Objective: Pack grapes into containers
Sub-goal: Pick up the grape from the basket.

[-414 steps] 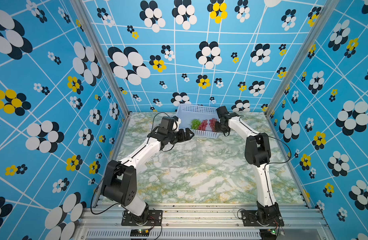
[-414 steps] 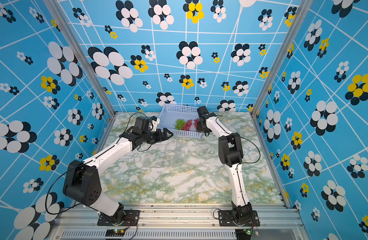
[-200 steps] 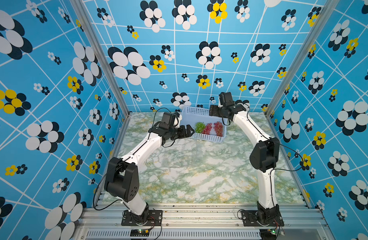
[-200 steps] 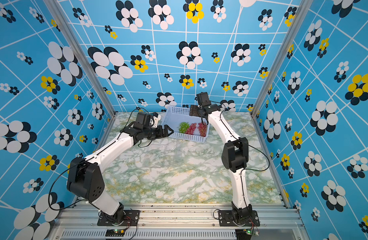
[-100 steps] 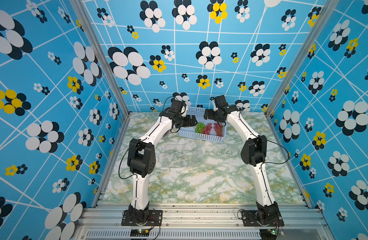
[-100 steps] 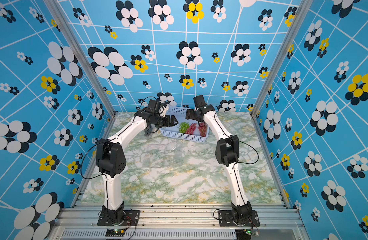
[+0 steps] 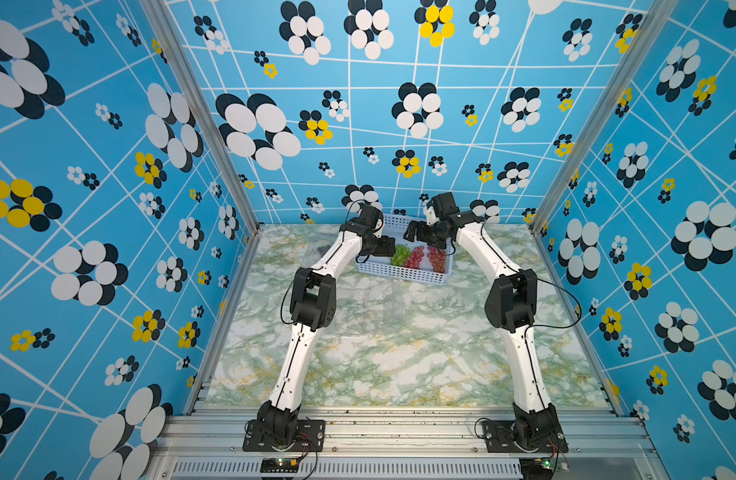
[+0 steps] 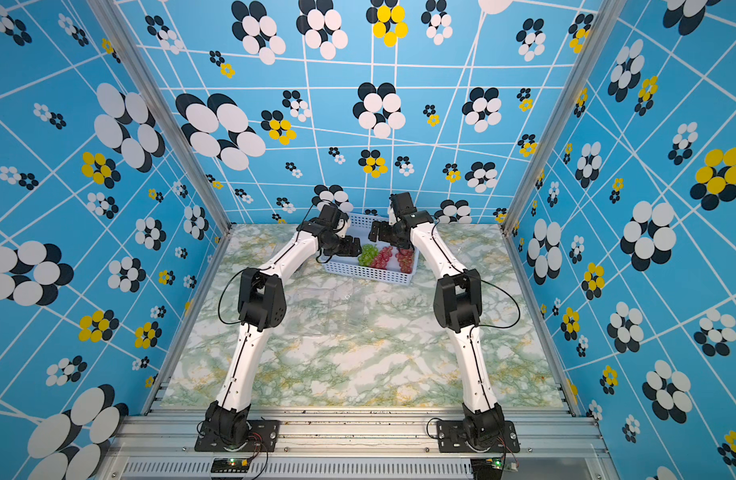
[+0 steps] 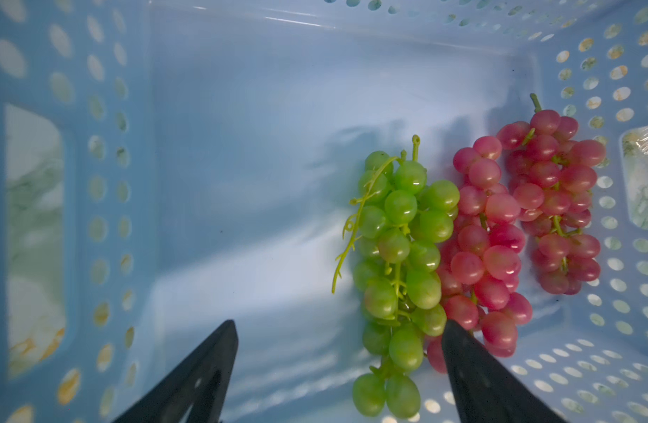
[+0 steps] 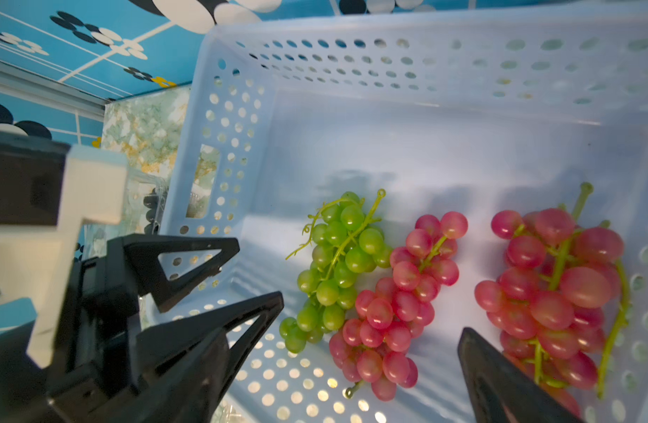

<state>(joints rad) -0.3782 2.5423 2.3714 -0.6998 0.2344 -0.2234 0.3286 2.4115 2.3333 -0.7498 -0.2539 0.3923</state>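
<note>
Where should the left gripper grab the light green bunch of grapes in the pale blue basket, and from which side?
Probably from above, pinching the light green grape bunch across its thick middle. It lies flat in the pale blue perforated basket, bare floor one side, the middle red-pink grape bunch touching the other.

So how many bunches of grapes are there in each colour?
Green bunch: 1
Red bunches: 2
Dark bunch, outside the basket: 1
Total: 4 bunches
</note>
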